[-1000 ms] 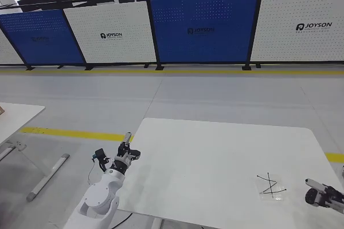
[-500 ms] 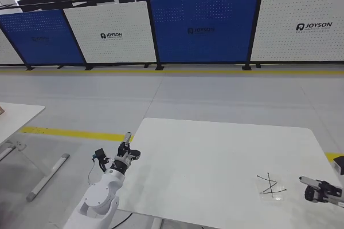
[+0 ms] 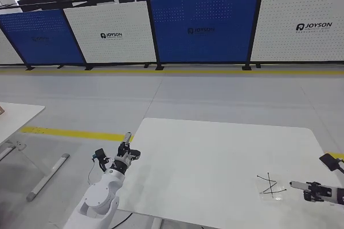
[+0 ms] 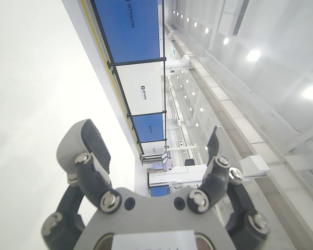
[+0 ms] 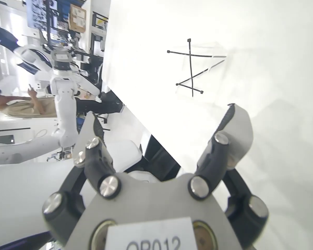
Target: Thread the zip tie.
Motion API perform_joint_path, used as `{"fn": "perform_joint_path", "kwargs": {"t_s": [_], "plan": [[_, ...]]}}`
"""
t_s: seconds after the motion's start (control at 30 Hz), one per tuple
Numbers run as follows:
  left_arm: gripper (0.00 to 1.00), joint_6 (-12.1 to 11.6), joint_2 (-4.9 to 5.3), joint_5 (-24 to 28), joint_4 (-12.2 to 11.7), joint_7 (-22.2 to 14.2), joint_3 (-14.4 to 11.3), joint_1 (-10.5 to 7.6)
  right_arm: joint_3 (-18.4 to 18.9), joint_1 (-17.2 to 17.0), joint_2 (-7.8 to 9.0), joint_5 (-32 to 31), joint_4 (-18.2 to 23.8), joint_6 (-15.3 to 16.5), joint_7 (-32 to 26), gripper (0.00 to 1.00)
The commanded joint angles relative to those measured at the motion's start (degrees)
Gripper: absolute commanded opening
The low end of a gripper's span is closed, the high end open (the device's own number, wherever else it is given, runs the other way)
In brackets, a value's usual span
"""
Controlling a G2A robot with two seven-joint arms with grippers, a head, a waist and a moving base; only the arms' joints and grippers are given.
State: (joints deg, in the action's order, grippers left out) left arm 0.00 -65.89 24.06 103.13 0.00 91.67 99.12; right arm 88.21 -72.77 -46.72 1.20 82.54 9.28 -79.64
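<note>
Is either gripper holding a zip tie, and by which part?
Nothing is held. The left gripper and right gripper are open and empty; the zip ties lie on the table.

Table matt white, smooth. Zip ties on it: black plastic, lying on glossy clear film.

The right hand has edged closer to the zip ties.
</note>
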Motion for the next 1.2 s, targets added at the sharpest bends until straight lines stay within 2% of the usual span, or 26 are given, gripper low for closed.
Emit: {"fn": "perform_joint_path", "kwargs": {"t_s": [0.0, 0.07, 0.1, 0.13, 0.5, 0.6, 0.77, 1.17], "plan": [[1.0, 0.0, 0.0, 0.0, 0.0, 0.0, 0.0, 0.0, -2.54, 1.86, 0.93, -1.62, 0.12, -0.37, 0.0, 1.0], [1.0, 0.0, 0.0, 0.0, 0.0, 0.0, 0.0, 0.0, -5.57, 3.3, 1.7, -2.78, 0.31, 1.42, 0.0, 1.0], [1.0, 0.0, 0.0, 0.0, 0.0, 0.0, 0.0, 0.0, -8.63, 4.39, 2.33, -4.6, -0.01, 1.69, 0.0, 1.0], [1.0, 0.0, 0.0, 0.0, 0.0, 0.0, 0.0, 0.0, -9.65, 5.34, 2.6, -4.88, -0.71, 0.86, 0.0, 1.0], [1.0, 0.0, 0.0, 0.0, 0.0, 0.0, 0.0, 0.0, -9.65, 5.34, 2.6, -4.88, -0.71, 0.86, 0.0, 1.0], [1.0, 0.0, 0.0, 0.0, 0.0, 0.0, 0.0, 0.0, -10.35, 6.37, 2.45, -4.38, -1.02, -0.65, 0.0, 1.0], [1.0, 0.0, 0.0, 0.0, 0.0, 0.0, 0.0, 0.0, -15.0, 10.46, 2.14, -7.68, -1.79, -4.79, 0.0, 1.0], [1.0, 0.0, 0.0, 0.0, 0.0, 0.0, 0.0, 0.0, -15.01, 10.34, 2.11, -7.47, -2.21, -5.23, 0.37, 1.0]]}}
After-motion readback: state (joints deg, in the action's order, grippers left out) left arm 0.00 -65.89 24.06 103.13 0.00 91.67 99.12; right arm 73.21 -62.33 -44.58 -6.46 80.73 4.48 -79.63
